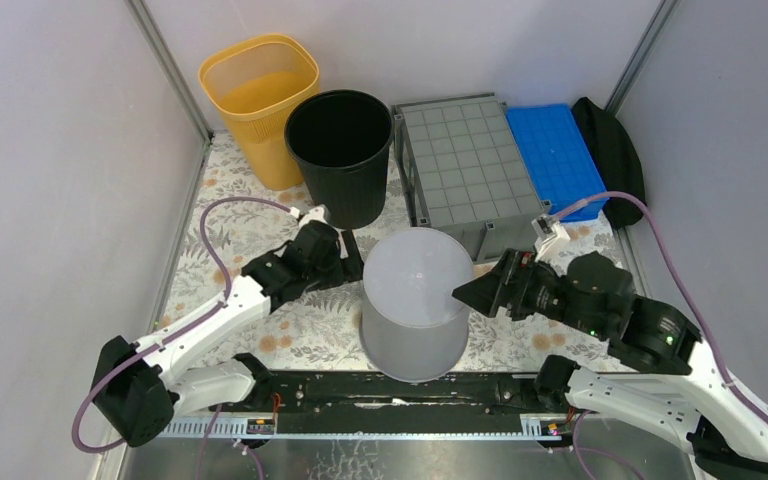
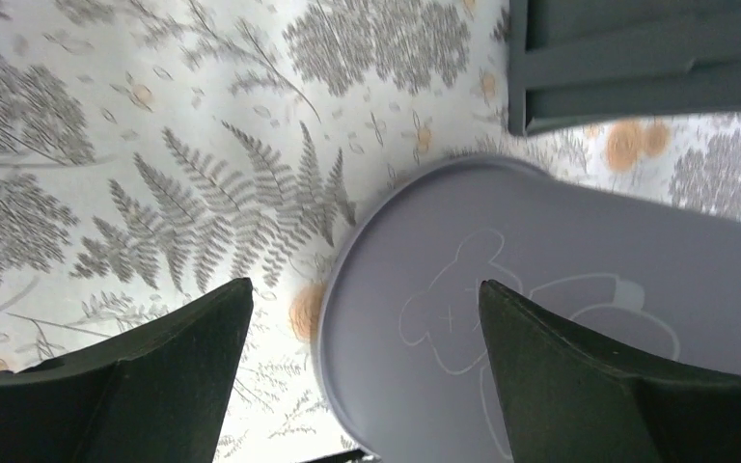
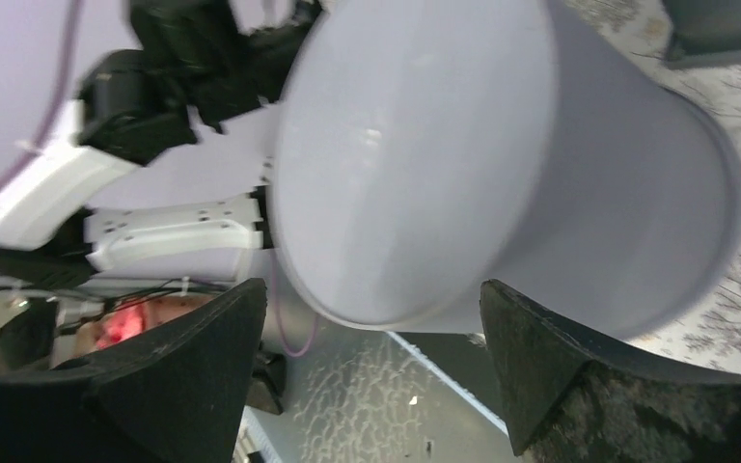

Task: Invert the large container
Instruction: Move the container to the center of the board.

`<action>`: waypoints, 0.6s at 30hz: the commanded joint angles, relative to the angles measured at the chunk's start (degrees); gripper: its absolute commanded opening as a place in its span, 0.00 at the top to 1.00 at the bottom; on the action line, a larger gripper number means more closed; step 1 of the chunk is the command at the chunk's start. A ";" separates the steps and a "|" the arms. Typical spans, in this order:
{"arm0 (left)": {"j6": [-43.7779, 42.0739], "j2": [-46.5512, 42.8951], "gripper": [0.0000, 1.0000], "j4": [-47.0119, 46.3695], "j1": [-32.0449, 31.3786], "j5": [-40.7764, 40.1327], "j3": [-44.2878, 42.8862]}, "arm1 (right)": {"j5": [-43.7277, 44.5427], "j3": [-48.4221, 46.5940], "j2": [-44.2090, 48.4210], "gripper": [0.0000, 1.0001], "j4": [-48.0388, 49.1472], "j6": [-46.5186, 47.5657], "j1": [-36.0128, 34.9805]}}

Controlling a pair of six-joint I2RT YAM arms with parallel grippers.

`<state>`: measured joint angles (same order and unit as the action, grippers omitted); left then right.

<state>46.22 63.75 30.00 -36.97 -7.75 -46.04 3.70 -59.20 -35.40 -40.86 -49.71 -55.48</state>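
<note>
A dark-grey crate stands at the back of the table with its square-gridded side facing up; one corner of it shows in the left wrist view [image 2: 637, 58]. The large container, a light-grey bucket [image 1: 415, 300], stands mouth-down in the middle, between both arms. My left gripper [image 1: 350, 265] is open just left of the bucket's flat top [image 2: 540, 289], its jaws [image 2: 362, 318] gripping nothing. On the bucket's right my right gripper [image 1: 472, 290] is open too; its jaws [image 3: 371, 328] sit just off the bucket's wall [image 3: 502, 164].
A yellow bin [image 1: 260, 95] and a black bin [image 1: 340, 150] stand upright at the back left. A blue ribbed tray [image 1: 558, 150] lies right of the crate, with a black bag [image 1: 615, 150] beyond it. Walls close in on both sides.
</note>
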 commanded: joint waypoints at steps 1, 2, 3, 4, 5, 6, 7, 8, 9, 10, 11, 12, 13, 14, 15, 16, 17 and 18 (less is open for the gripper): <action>4.09 -2.59 0.05 -0.12 -3.55 -3.08 2.33 | -6.00 -7.25 0.56 0.12 1.68 2.03 -0.07; 4.71 -3.95 0.05 0.28 -3.75 -3.25 3.04 | -6.96 -8.16 0.37 0.12 1.63 2.33 -0.13; 5.47 -5.39 0.04 0.21 -3.91 -3.07 4.22 | -8.11 -8.94 0.31 0.12 1.99 2.61 -0.07; 6.02 -6.52 0.04 -0.12 -4.21 -2.78 4.91 | -9.34 -9.08 0.39 0.12 3.07 2.61 -0.11; 6.46 -7.20 0.04 -0.07 -4.69 -2.32 5.21 | -10.69 -9.32 0.30 0.12 4.14 2.80 -0.07; 6.82 -7.40 0.05 0.78 -5.39 -2.30 5.14 | -11.77 -9.77 0.04 0.12 5.03 2.98 -0.09; 7.25 -7.65 0.05 1.74 -6.27 -2.67 5.07 | -13.33 -10.43 -0.48 0.12 5.79 3.30 -0.07; 7.75 -8.15 0.05 3.06 -7.23 -3.19 5.07 | -14.66 -11.04 -1.10 0.12 6.17 3.64 -0.06; 8.46 -8.93 0.05 4.43 -7.84 -3.58 5.26 | -15.45 -11.69 -1.85 0.12 6.05 3.84 -0.11; 9.31 -10.34 0.05 5.34 -8.52 -3.71 5.56 | -15.98 -12.21 -2.49 0.12 5.84 4.18 -0.07; 10.12 -11.96 0.05 6.13 -9.32 -3.49 6.01 | -16.36 -12.57 -2.94 0.12 5.78 4.37 -0.06; 11.11 -13.43 0.06 6.83 -9.93 -3.14 6.47 | -16.44 -12.84 -3.31 0.12 5.79 4.66 -0.13; 12.13 -14.85 0.07 7.03 -10.73 -2.48 7.08 | -16.51 -13.12 -3.63 0.11 5.83 4.89 -0.07; 13.28 -15.82 0.08 6.51 -11.73 -1.44 7.94 | -16.72 -13.37 -3.81 0.11 6.06 5.07 -0.06; 14.31 -16.06 0.09 5.77 -13.01 -0.57 8.64 | -16.87 -13.82 -4.28 0.11 6.26 5.28 -0.06; 15.47 -15.72 0.10 5.20 -14.29 -0.22 9.10 | -16.96 -14.36 -4.51 0.11 6.38 5.43 -0.06; 16.59 -14.98 0.11 4.57 -17.13 -0.36 9.43 | -17.11 -15.02 -4.87 0.11 6.48 5.56 -0.06; 18.35 -13.94 0.12 3.57 -19.67 -0.71 9.62 | -17.45 -15.79 -5.30 0.11 6.45 5.78 -0.09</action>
<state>58.15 48.18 34.85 -50.17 -8.99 -38.00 -10.70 -70.87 -39.35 -37.82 -46.17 -55.48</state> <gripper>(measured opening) 0.893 0.888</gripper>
